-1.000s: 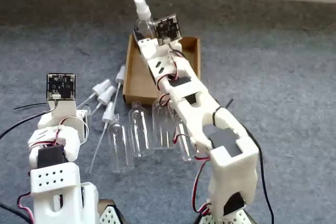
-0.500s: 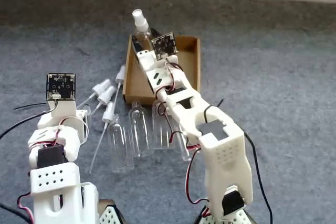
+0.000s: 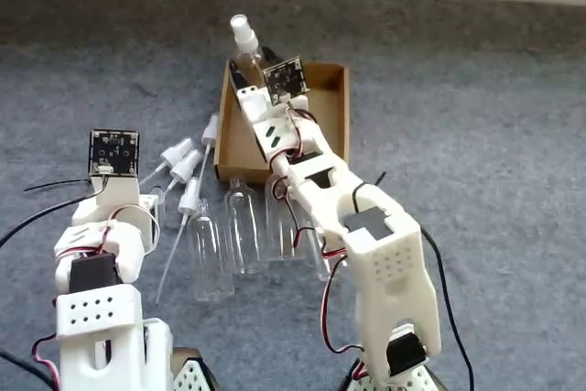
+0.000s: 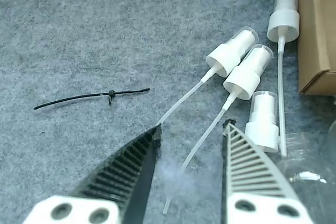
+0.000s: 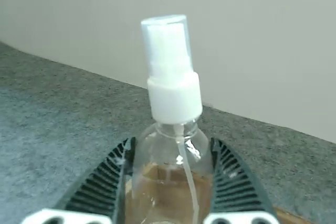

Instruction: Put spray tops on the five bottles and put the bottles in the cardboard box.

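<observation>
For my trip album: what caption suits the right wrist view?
Right gripper grips a clear bottle fitted with a white spray top.

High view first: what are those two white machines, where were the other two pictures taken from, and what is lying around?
They are two small robot arms, seen from above. The other two pictures come from a camera on each arm's wrist, looking along its jaws. The right arm has its jaws shut on an upright clear bottle with a spray top on, at the far end of the cardboard box. The left arm has its jaws open above four loose spray tops on the grey carpet. Four uncapped bottles lie beside the box, and a black cable tie lies nearby.
</observation>
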`<state>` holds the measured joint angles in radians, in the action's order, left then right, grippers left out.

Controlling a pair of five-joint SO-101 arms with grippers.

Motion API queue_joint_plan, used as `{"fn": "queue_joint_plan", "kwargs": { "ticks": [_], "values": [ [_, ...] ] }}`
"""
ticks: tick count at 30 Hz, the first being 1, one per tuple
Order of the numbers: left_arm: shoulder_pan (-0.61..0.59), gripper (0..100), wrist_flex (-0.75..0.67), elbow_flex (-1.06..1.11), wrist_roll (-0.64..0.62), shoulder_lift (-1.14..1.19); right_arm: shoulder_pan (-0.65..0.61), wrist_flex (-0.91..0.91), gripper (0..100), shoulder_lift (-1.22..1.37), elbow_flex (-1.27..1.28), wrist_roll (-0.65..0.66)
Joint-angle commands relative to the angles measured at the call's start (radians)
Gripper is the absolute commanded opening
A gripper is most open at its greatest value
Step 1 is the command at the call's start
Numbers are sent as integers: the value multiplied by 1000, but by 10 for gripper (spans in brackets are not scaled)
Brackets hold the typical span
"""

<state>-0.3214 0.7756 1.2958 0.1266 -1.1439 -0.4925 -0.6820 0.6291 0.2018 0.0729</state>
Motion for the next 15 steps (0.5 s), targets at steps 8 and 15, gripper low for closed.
{"fn": "queue_joint_plan", "kwargs": {
  "ticks": [8,15],
  "values": [
    [22,179,-21,-5,8,-13,-30,88,173,-18,-87,-3],
    [22,179,-20,-4,8,-13,-30,248,220,-16,-203,-9]
  ]
}}
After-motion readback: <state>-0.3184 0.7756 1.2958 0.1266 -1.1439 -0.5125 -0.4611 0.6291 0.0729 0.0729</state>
